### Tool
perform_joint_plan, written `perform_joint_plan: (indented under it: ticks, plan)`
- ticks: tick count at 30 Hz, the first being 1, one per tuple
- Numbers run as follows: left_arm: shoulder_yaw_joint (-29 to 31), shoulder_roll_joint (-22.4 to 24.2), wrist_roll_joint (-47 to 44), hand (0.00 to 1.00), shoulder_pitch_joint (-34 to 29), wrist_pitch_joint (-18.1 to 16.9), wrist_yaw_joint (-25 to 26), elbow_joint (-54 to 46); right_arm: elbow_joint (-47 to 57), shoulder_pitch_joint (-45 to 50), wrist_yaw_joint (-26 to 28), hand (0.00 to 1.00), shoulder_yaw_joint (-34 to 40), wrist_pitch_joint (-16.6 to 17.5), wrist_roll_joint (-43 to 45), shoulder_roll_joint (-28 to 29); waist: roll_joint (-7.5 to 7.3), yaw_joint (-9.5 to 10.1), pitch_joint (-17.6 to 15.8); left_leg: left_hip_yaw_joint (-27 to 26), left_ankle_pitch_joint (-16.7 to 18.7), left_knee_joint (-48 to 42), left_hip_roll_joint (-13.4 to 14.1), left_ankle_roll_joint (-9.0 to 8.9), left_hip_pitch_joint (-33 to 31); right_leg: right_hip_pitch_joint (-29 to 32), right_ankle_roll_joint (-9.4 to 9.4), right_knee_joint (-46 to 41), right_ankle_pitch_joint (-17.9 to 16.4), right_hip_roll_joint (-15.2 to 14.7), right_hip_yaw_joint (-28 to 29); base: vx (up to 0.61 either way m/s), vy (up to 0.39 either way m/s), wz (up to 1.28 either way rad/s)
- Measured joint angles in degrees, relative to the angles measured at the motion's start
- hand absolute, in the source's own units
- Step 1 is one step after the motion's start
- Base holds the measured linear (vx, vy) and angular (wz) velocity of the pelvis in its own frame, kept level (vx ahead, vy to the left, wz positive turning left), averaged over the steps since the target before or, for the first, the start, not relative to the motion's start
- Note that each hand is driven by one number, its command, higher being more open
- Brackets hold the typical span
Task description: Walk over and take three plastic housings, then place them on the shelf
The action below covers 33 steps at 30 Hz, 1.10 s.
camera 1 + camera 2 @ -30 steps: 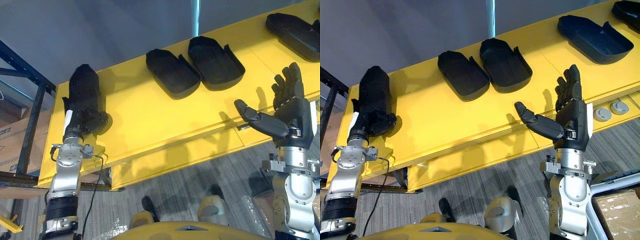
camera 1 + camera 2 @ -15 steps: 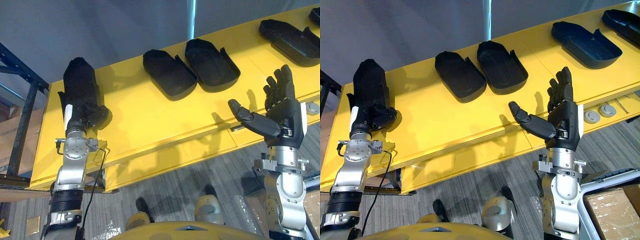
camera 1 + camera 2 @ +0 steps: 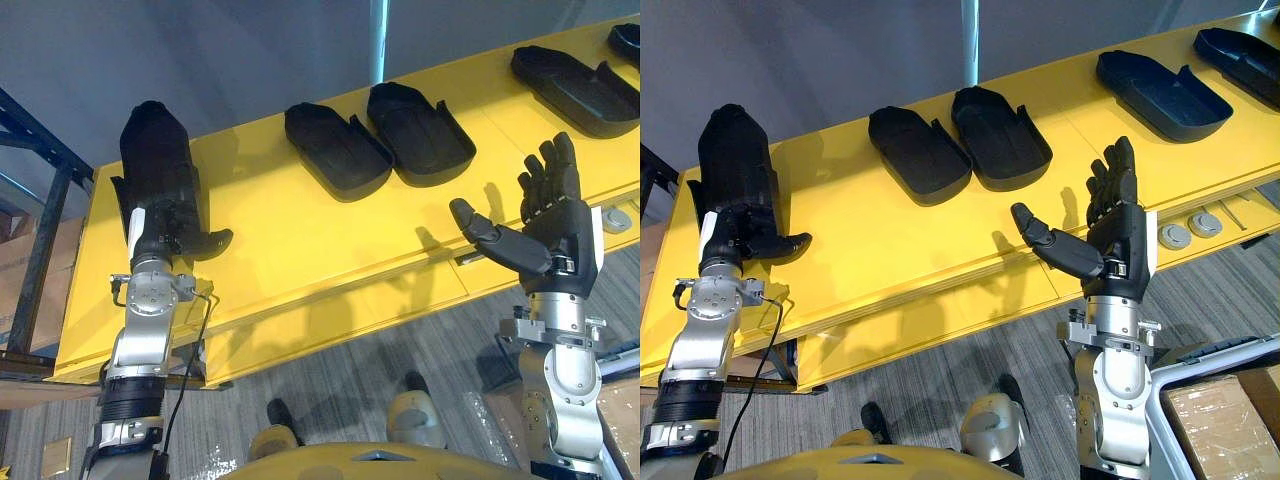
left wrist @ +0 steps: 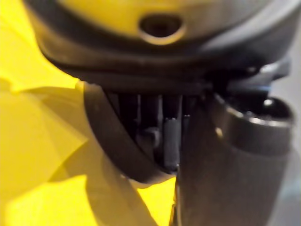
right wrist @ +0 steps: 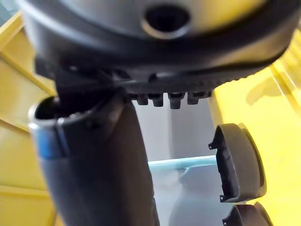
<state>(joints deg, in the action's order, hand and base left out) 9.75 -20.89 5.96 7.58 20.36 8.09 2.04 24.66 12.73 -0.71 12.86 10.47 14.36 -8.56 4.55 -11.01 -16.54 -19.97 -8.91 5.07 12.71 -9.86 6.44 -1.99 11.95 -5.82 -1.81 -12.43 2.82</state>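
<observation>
A black plastic housing [image 3: 153, 160] lies at the left end of the yellow shelf [image 3: 290, 240]. My left hand [image 3: 165, 222] rests against its near end, thumb swung out to the side and fingers straight along it. Two more housings [image 3: 335, 150] [image 3: 420, 130] lie side by side in the middle of the shelf, also seen past my right hand [image 5: 240, 165]. Further right sit another housing [image 3: 575, 75] and one more [image 3: 1240, 50]. My right hand [image 3: 555, 225] hovers open, palm facing left, before the shelf's front edge, holding nothing.
A dark blue rack frame [image 3: 45, 230] stands left of the shelf with cardboard boxes behind it. Two round silver fittings [image 3: 1185, 230] sit under the shelf edge at the right. A cardboard box [image 3: 1225, 425] lies in a grey bin at lower right.
My left hand has let go of the leftmost housing: its thumb has swung out and its fingers have straightened. The housing stays on the shelf. The view has shifted slightly.
</observation>
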Motion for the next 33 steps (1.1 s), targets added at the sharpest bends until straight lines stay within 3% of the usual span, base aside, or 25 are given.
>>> perform_joint_plan:
  ticks: [9, 16, 33]
  plan:
    - [0.0, 1.3, -1.3, 1.00, -2.3, 0.0, 0.0, -5.0, 0.1, 0.3, -0.7, 1.00, -0.1, 0.0, -0.6, 0.1, -0.14, 0.21, 0.2, 0.3, 0.0, 0.0, 0.0, 0.00, -0.1, -0.1, 0.02, 0.1, 0.0, 0.0, -0.2, 0.00, 0.000, 0.00]
    - [-0.4, 2.2, -1.6, 1.00, -3.6, 1.0, -1.0, -9.4, 1.2, 1.7, -1.2, 1.00, -0.6, 0.0, -0.7, 1.3, -1.11, 0.47, 0.8, 0.7, -0.2, 0.0, 0.0, -0.24, -0.3, -0.2, -0.04, 0.0, 0.0, 0.0, -0.6, 0.00, 0.000, 0.01]
    - [0.1, 3.2, -5.9, 1.00, -3.9, 2.3, -3.2, -12.5, 1.2, 3.1, -1.2, 1.00, -2.3, 0.0, -1.1, 2.2, -0.36, 0.65, 2.2, 0.7, -0.3, -0.2, 0.0, -0.20, -0.3, -0.2, -0.28, -0.2, -0.1, 0.0, -0.8, 0.00, 0.000, 0.00]
